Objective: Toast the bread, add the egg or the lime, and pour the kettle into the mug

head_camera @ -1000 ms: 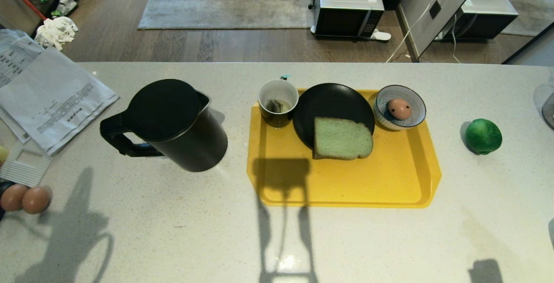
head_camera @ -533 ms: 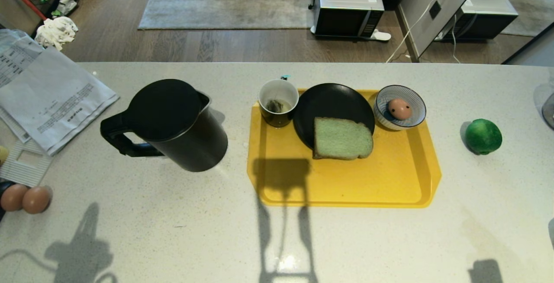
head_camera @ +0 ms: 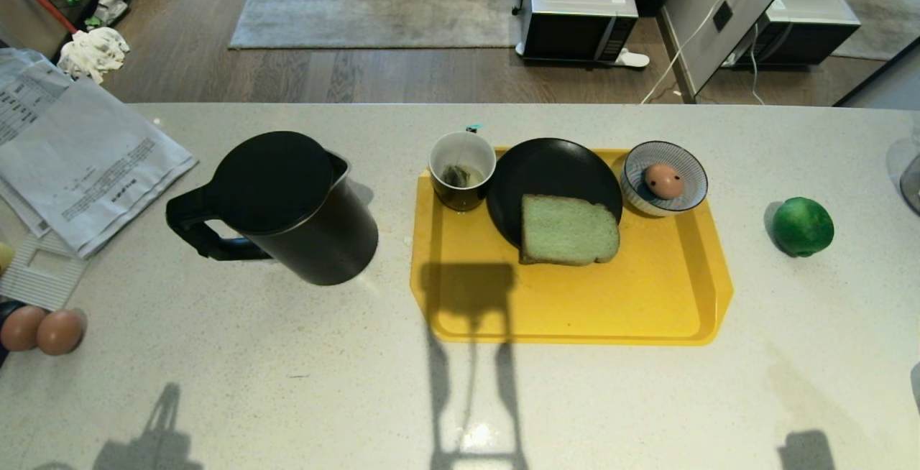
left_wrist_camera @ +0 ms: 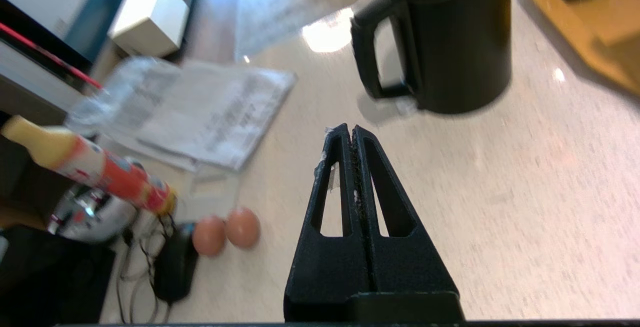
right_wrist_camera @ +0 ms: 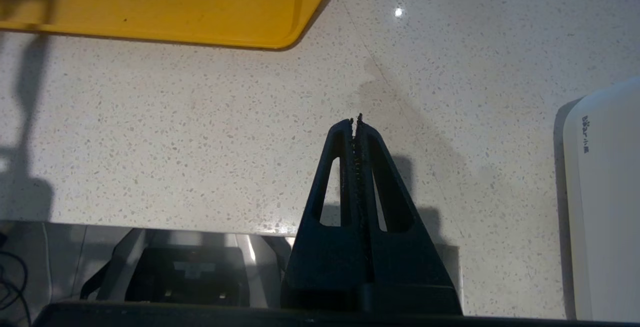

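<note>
Speckled pale counter (head_camera: 215, 398) fills most of the head view, with wood floor, a rug and a microwave (head_camera: 578, 14) beyond its far edge. Neither arm shows in that view, only shadows along the near edge. On the yellow tray (head_camera: 575, 305) sit the mug (head_camera: 461, 170) with something dark inside that I can't identify, a black plate (head_camera: 550, 168), and a striped bowl (head_camera: 665, 181) holding the egg (head_camera: 663, 180). The bread (head_camera: 568, 230) lies half on the plate, half over its near rim. The kettle (head_camera: 287, 204) stands left of the tray, handle pointing left; the lime (head_camera: 803, 226) sits well to the right. Papers (head_camera: 79, 161) and two plain eggs (head_camera: 43, 330) are cut off at the left edge. The left gripper (left_wrist_camera: 353, 129) hangs clenched and empty above bare counter, kettle ahead of it, that view blurred. The right gripper (right_wrist_camera: 356, 119) is likewise pressed closed on nothing near the tray's corner, beside a white appliance (right_wrist_camera: 602, 202) only partly in frame
</note>
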